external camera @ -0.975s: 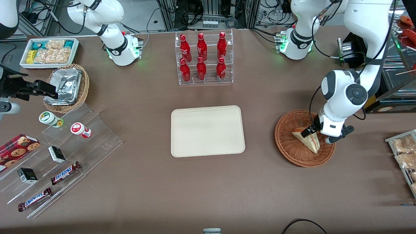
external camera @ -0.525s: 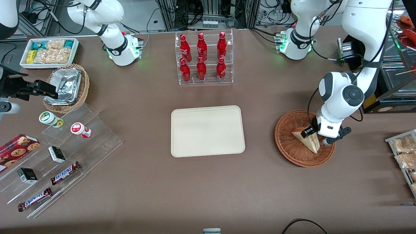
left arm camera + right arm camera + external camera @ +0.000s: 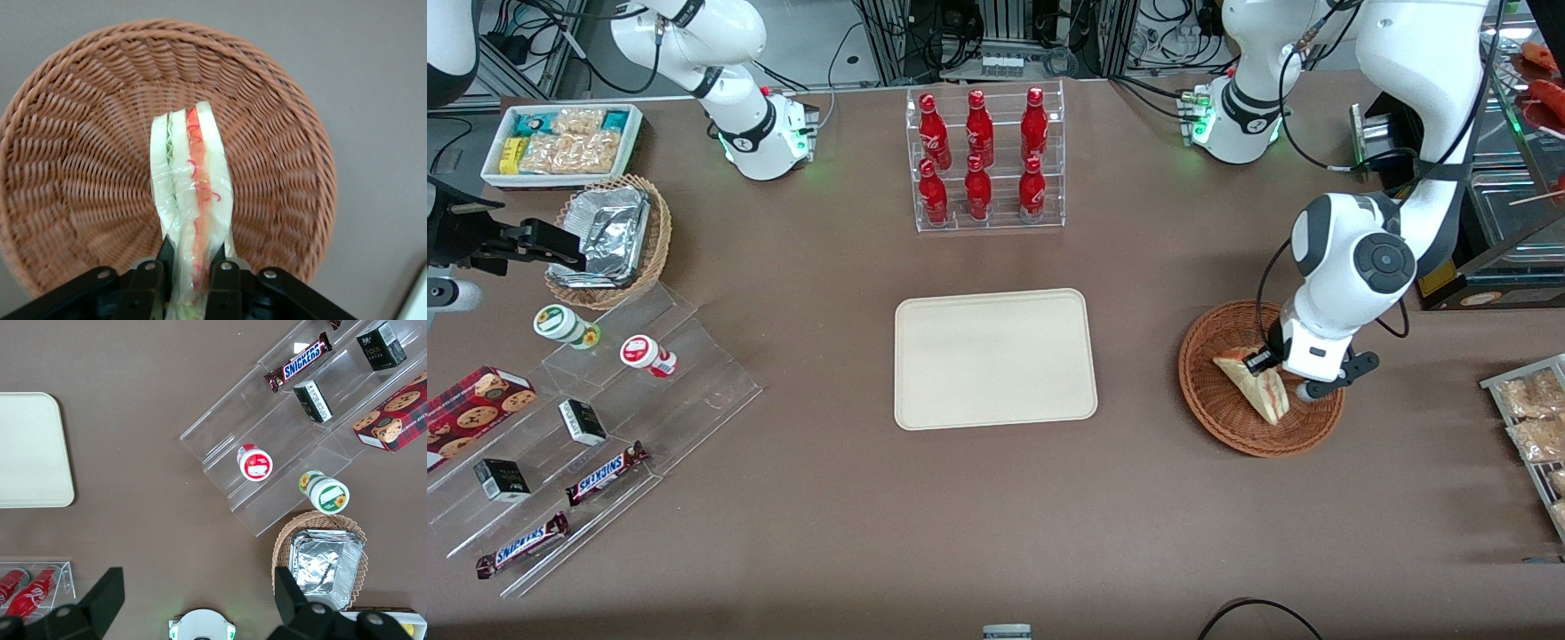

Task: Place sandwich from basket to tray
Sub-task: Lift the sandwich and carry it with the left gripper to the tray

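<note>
Over the basket: gripper, jaws clamping the sandwich.
Axis: wedge's cut edge faces the wrist camera, layers visible.

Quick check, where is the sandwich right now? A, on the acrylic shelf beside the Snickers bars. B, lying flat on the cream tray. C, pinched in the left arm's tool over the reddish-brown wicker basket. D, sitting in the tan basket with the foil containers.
C: the tool is closed on the sandwich above the basket; the tray holds nothing.
</note>
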You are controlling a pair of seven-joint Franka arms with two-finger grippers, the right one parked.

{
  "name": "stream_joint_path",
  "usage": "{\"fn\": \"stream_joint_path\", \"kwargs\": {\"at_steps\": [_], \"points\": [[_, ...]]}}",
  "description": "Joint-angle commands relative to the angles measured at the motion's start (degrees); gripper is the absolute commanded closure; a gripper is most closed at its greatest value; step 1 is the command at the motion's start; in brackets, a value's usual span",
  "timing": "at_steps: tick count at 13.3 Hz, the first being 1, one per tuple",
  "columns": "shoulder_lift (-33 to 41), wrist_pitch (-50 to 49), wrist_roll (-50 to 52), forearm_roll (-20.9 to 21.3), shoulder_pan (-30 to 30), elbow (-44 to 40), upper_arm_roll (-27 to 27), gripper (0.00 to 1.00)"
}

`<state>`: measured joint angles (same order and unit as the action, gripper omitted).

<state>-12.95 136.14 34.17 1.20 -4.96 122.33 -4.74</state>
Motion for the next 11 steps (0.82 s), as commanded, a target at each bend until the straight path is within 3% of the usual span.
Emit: {"fn": "stream_joint_path", "kwargs": {"at_steps": [1,3,11], "points": [[1.8,-11.8,1.6,2.6,-2.3,-6.7,-1.3,1.0],[1.4,-16.6,2.2,2.6,-5.4,-10.4,-1.7,1.0],[-9.4,-14.9,11.3,1.3,-23.3,-19.8,-2.2,1.0]]}}
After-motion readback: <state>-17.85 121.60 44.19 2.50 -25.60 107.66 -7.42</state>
